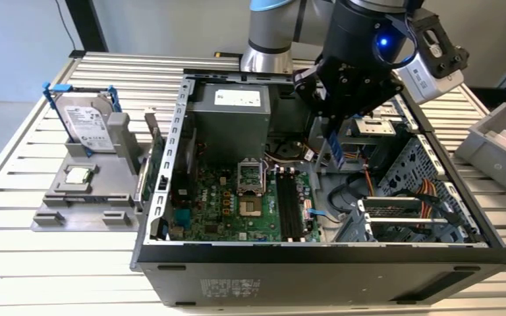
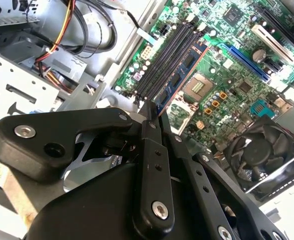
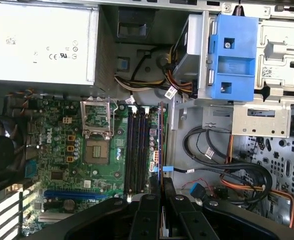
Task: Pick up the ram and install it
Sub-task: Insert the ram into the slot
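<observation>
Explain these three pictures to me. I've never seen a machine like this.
The big dark machine is a robot arm ending in a gripper. One picture comes from a camera standing off the arm. The other two come from cameras riding near its wrist, looking past the gripper. On the metal table sits an open computer case, and beside it a grey stand with a hard drive and a small square chip. The gripper is shut on a thin memory stick, held over the circuit board.

The hand (image 3: 161, 184) hides the gripped end of the ram (image 2: 180, 77).
</observation>
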Motion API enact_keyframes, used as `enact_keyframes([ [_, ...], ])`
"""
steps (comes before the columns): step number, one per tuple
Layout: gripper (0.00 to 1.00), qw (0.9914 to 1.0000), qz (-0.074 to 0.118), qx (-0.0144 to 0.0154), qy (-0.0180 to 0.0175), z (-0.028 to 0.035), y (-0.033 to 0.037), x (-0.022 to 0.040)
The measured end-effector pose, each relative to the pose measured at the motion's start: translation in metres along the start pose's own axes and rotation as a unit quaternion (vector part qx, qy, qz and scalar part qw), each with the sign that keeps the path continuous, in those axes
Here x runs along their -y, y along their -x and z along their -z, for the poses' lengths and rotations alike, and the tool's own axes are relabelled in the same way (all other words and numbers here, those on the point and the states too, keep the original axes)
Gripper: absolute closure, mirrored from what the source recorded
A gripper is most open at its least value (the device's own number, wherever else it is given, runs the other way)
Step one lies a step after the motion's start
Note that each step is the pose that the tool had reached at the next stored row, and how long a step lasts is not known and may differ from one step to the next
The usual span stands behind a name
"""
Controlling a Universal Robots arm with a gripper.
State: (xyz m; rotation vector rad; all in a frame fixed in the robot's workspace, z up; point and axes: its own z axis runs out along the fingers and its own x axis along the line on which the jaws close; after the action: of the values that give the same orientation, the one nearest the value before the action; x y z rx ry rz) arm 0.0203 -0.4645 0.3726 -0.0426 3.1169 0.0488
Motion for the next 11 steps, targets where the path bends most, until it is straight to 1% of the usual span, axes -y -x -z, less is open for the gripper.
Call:
enact_keyframes([
  [11,1.00,1.00000,0.000,0.0000,0.0000,-0.0055,-0.0001,0.0002],
])
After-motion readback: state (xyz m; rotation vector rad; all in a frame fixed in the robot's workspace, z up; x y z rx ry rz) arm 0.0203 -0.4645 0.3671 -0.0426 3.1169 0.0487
